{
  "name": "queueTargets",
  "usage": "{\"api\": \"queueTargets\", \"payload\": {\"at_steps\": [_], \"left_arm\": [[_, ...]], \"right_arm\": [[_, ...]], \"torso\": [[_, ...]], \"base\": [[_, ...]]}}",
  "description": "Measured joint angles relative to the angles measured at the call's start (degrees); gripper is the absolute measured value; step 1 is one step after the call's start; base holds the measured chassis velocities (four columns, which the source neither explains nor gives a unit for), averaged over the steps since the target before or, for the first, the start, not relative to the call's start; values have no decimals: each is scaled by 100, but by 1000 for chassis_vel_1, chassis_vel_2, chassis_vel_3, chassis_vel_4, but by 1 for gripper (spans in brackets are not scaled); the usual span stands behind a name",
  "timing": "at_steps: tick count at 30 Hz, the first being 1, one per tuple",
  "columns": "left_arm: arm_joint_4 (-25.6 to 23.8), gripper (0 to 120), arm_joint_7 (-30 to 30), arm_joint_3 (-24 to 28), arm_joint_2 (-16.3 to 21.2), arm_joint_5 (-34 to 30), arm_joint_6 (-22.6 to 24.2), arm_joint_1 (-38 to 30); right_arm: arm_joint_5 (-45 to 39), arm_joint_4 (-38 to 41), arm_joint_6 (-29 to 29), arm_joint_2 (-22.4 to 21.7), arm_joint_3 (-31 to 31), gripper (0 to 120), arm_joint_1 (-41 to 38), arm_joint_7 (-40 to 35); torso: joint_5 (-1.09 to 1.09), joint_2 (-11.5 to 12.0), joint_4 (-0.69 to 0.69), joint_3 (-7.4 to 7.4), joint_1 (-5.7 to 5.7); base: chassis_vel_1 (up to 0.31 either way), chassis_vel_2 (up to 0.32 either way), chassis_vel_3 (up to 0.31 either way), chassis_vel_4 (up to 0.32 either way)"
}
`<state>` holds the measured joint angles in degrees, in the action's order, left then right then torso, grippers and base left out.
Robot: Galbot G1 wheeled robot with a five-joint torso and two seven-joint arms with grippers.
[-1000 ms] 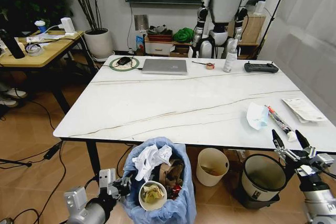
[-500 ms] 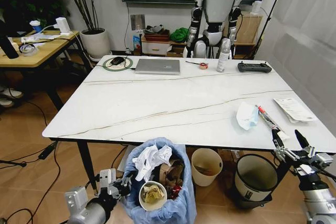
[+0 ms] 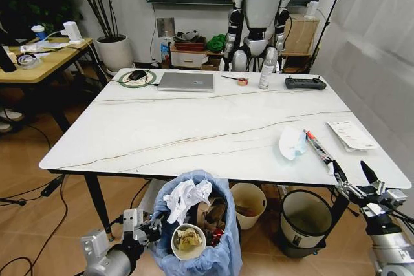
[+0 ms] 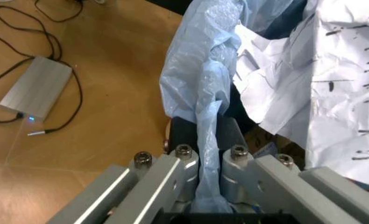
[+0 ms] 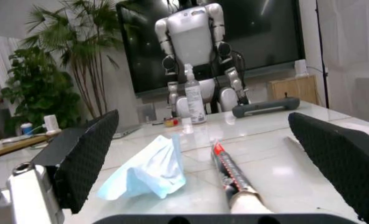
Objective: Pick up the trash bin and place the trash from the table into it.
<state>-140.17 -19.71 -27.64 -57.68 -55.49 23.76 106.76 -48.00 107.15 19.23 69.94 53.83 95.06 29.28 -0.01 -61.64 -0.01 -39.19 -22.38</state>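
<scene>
Gripping the blue bag at the rim, the left gripper (image 3: 150, 227) clamps the trash bin (image 3: 197, 260) at lower centre, below the table (image 3: 194, 127) edge. Lower right, the right gripper (image 3: 354, 176) hangs wide apart near a light-blue mask (image 3: 292, 141) and tube (image 3: 317, 147).

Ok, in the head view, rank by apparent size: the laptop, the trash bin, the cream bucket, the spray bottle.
Largest to smallest as they look:
1. trash bin, nearest the camera, which inflates it
2. cream bucket, partly hidden under the table edge
3. laptop, far across the table
4. spray bottle
</scene>
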Motion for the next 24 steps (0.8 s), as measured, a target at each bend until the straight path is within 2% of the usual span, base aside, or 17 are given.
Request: {"api": "queueTargets", "payload": {"at_steps": [24], "left_arm": [[-103, 0, 55, 99, 168, 48, 36, 218]], "right_arm": [[87, -199, 95, -81, -72, 100, -139, -4]], "torso": [[1, 0, 0, 0, 0]], "base": [[-84, -79, 80, 84]]}}
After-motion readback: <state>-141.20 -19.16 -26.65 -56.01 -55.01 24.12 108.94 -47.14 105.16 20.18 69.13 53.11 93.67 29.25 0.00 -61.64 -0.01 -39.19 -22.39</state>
